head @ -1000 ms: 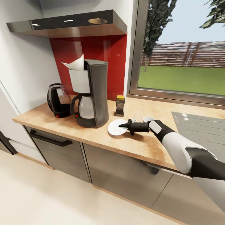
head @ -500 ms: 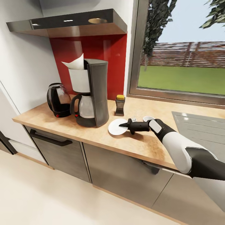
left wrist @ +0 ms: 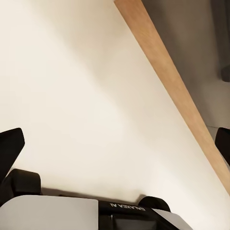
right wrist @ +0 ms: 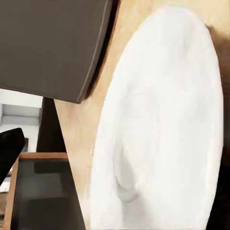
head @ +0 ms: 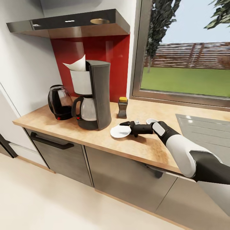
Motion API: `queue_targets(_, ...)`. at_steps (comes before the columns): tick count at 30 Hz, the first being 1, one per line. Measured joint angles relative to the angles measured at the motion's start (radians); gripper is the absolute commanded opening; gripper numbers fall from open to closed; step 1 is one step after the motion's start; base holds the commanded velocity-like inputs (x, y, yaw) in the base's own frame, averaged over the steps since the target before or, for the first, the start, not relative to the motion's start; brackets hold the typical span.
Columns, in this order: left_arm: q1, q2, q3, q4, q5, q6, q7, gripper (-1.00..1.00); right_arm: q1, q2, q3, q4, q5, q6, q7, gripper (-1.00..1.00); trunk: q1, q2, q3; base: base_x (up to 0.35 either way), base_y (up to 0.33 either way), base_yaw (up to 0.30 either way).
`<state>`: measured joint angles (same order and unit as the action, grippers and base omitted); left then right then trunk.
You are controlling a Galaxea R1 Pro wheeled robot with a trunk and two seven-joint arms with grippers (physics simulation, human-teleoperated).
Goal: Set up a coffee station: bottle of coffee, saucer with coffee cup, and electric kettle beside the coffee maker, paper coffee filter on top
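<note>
The round, plain white saucer (head: 119, 131) lies on the wood-grain countertop (head: 143, 147). Right gripper (head: 124, 124): jaw state cannot be determined.

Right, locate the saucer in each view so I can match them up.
Head view: saucer on the countertop, right of the coffee maker, under the right pincer.
Right wrist view: saucer close up, large.
Left wrist view: not in it.
Shared landmark: coffee maker's dark body.

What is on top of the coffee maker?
A white paper coffee filter sits in the coffee maker basket, its pointed edge sticking up. Its lower part is hidden inside.
</note>
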<state>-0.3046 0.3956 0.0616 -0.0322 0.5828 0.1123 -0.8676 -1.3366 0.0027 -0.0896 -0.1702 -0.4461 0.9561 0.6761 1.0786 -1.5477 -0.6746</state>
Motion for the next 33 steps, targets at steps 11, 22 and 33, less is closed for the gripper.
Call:
queue_targets(11, 0.000, 0.000, 0.000, 0.000, 0.000, 0.000, 0.000, 1.00, 0.000, 0.000, 0.003, -0.002, 0.004, -0.003, 0.001, 1.00, 0.000, 0.000, 0.000, 0.000, 0.000, 0.000)
queue_targets(22, 0.000, 0.000, 0.000, 0.000, 0.000, 0.000, 0.000, 1.00, 0.000, 0.000, 0.003, -0.002, 0.004, -0.005, 0.001, 1.00, 0.000, 0.000, 0.000, 0.000, 0.000, 0.000)
queue_targets(33, 0.000, 0.000, 0.000, 0.000, 0.000, -0.002, 0.000, 1.00, 0.000, 0.001, -0.012, 0.013, -0.020, -0.001, 0.002, 1.00, 0.000, 0.000, 0.000, -0.049, -0.038, 0.000)
